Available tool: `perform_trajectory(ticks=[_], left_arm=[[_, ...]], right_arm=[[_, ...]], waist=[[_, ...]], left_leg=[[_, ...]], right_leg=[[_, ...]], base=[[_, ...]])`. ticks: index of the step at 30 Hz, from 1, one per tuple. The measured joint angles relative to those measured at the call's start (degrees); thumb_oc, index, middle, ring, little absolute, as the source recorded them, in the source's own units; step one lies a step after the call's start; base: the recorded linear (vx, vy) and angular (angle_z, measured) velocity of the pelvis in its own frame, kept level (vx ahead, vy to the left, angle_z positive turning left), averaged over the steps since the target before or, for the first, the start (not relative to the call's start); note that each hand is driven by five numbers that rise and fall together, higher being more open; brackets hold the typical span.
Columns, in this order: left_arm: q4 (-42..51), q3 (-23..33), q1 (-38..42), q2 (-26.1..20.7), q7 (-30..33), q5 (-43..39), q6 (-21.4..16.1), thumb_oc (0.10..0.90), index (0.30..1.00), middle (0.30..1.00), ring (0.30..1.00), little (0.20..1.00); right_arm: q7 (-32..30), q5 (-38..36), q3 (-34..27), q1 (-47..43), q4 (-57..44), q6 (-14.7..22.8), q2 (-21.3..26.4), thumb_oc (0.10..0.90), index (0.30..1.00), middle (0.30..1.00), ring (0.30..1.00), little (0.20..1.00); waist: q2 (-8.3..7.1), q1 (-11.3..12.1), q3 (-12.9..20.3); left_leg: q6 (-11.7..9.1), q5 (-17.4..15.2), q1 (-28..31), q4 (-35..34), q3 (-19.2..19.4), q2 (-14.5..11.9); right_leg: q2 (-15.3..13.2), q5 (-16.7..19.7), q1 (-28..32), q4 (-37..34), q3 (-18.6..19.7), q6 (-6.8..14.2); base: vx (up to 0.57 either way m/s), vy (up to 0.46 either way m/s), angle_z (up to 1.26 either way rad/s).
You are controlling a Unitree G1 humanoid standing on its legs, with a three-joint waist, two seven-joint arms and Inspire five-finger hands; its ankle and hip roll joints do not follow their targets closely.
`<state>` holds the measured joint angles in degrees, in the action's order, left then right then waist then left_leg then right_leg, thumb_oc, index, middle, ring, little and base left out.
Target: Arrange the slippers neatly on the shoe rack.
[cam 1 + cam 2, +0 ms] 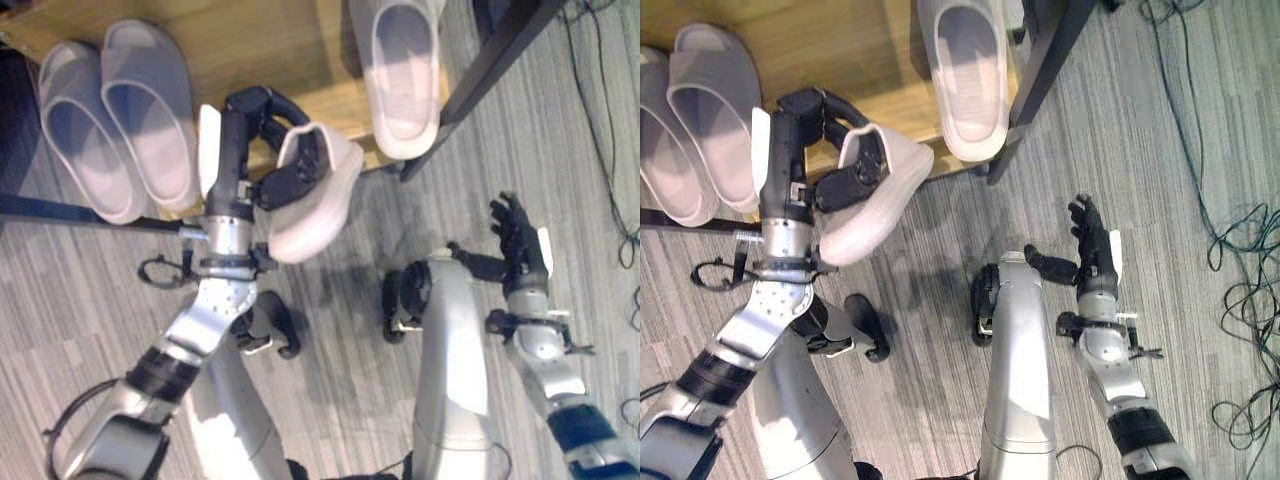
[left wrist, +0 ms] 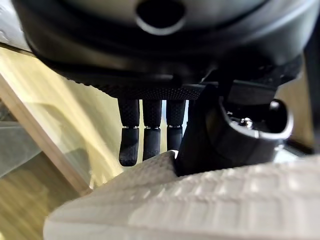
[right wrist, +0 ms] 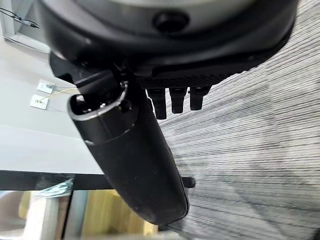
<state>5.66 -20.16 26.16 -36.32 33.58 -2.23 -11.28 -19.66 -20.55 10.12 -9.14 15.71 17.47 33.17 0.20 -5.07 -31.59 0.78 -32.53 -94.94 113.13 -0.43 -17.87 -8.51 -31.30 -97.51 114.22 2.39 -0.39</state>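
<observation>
Currently the left hand (image 1: pixel 262 150) pinches 1 slipper (image 1: pixel 312 200) tilted over the shoe rack (image 1: pixel 270 60) front edge; a loose pinch could drop it onto the floor (image 1: pixel 330 330). Right hand (image 1: pixel 520 240) hangs spread, empty.

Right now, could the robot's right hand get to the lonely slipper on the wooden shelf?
Probably yes. The right hand is open and holds nothing, and only bare carpet lies between it and the single slipper, though the dark rack leg stands close beside that slipper.
</observation>
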Motion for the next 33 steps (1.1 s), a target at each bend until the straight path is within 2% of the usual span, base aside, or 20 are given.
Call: perform_trajectory(ticks=[3, 4, 6, 7, 12, 15, 19, 24, 26, 30, 33], left_arm=[[2.01, 0.09, -1.87, -0.74, -0.05, -2.43, -0.01, 0.4, 0.3, 0.3, 0.3, 0.3], [9.09, 0.77, -6.23, -2.37, -0.37, -7.31, -0.27, 0.4, 0.3, 0.3, 0.3, 0.3], [13.74, 2.93, -8.55, -3.16, -0.97, -10.74, -1.33, 0.4, 0.3, 0.3, 0.3, 0.3], [16.5, 5.27, -9.76, -3.4, -2.11, -13.02, -3.25, 0.4, 0.3, 0.3, 0.3, 0.3], [22.08, 12.72, -13.43, -5.19, -6.06, -21.18, -6.32, 0.4, 0.3, 0.3, 0.3, 0.3], [22.74, 13.91, -14.57, -5.0, -6.87, -22.2, -6.44, 0.4, 0.3, 0.3, 0.3, 0.3], [22.72, 13.82, -12.78, -4.93, -6.26, -20.95, -6.47, 0.4, 0.3, 0.3, 0.3, 0.3], [12.3, 9.09, -0.23, -5.08, -0.52, -7.77, -5.82, 0.4, 0.3, 0.3, 0.3, 0.3], [9.3, 7.28, 2.67, -5.11, -0.03, -5.8, -4.82, 0.4, 0.3, 0.3, 0.3, 0.3], [-3.26, -0.75, 12.14, -5.37, 1.18, 1.25, -1.98, 0.4, 0.3, 0.3, 0.3, 0.3], [-9.12, -3.94, 14.81, -5.38, 1.65, 4.73, 0.19, 0.4, 0.3, 0.3, 0.3, 0.3]], right_arm=[[0.02, 0.0, 0.02, 2.68, 0.04, -0.24, 0.51, 0.8, 0.9, 0.9, 0.9, 0.9], [0.05, -0.05, -0.11, 5.73, 0.14, -0.38, 2.72, 0.8, 0.9, 0.9, 0.9, 0.9], [0.2, -0.02, -0.09, 5.58, 0.15, -0.47, 3.1, 0.8, 0.9, 0.9, 0.9, 0.9], [0.12, -0.03, -0.13, 5.18, 0.22, -0.74, 3.34, 0.8, 0.9, 0.9, 0.9, 0.9], [0.76, 0.13, -0.12, 3.9, -1.64, -1.59, 4.1, 0.8, 0.9, 0.9, 0.9, 0.9], [1.15, 0.11, -0.19, 3.99, -1.87, -1.8, 4.2, 0.8, 0.9, 0.9, 0.9, 0.9], [1.38, 0.12, -0.21, 4.11, -1.93, -1.84, 4.21, 0.8, 0.9, 0.9, 0.9, 0.9], [1.86, 0.3, -0.02, 3.35, -1.88, -1.99, 4.23, 0.8, 0.9, 0.9, 0.9, 0.9], [1.92, 0.33, 0.06, 2.58, -1.88, -1.97, 4.24, 0.8, 0.9, 0.9, 0.9, 0.9], [2.0, 0.33, 0.74, 0.48, -1.82, -1.79, 5.49, 0.8, 0.9, 0.9, 0.9, 0.9], [2.15, 0.31, 0.82, -0.35, -1.77, -1.45, 6.11, 0.8, 0.9, 0.9, 0.9, 0.9]], waist=[[-0.09, -0.33, -0.01], [-0.51, -1.02, 0.01], [-1.22, -1.17, 0.13], [-1.58, -0.84, 0.11], [-1.57, -0.1, 0.12], [-1.56, 0.6, 0.12], [-1.54, 0.28, 0.13], [-1.54, -0.47, 0.13], [-1.55, -1.21, 0.13], [-1.58, -2.93, 0.12], [-1.62, -3.49, 0.09]], left_leg=[[0.09, -1.99, 0.14, 3.67, -0.24, 0.14], [-0.17, -5.72, 0.32, 10.67, -0.91, 1.01], [-0.42, -6.82, -0.01, 12.74, -1.03, 1.02], [-0.69, -7.55, 0.04, 13.93, -0.93, 1.01], [-1.2, -8.71, 1.82, 14.33, 0.17, 1.03], [-1.96, -9.36, 3.72, 14.37, 0.22, 1.25], [-1.45, -9.75, 4.3, 14.61, 0.39, 1.9], [-1.43, -10.06, 5.07, 15.21, 0.35, 2.06], [-1.59, -10.22, 5.16, 15.33, 0.25, 1.98], [-1.66, -10.7, 5.23, 15.8, 0.12, 1.64], [-2.03, -11.2, 5.45, 15.98, 0.07, 0.98]], right_leg=[[-0.18, -2.03, -0.05, 4.04, 1.06, 0.66], [-1.06, -6.5, -0.26, 11.63, 3.17, 0.9], [-1.11, -7.39, -1.11, 14.02, 4.1, 1.42], [-1.13, -8.06, -1.54, 15.52, 4.68, 1.43], [-1.18, -9.58, -1.16, 16.94, 5.71, 0.87], [-1.52, -10.98, 0.77, 17.43, 6.05, 0.76], [-2.11, -11.66, 1.59, 17.94, 6.53, 1.02], [-2.29, -12.22, 2.43, 18.62, 6.81, 1.05], [-2.23, -12.24, 2.49, 18.63, 6.71, 1.05], [-1.88, -12.37, 2.46, 18.83, 6.67, 1.21], [-1.3, -12.38, 2.36, 18.77, 6.55, 1.22]], base=[[0.14, -0.027, 0.14], [0.1, -0.031, 0.24], [0.04, -0.021, 0.11], [0.03, -0.019, 0.06], [0.02, -0.02, 0.04], [0.0, -0.036, 0.05], [0.0, -0.016, 0.09], [-0.01, -0.006, 0.03], [-0.01, 0.005, -0.02], [-0.02, 0.027, -0.05], [0.0, 0.035, -0.1]])
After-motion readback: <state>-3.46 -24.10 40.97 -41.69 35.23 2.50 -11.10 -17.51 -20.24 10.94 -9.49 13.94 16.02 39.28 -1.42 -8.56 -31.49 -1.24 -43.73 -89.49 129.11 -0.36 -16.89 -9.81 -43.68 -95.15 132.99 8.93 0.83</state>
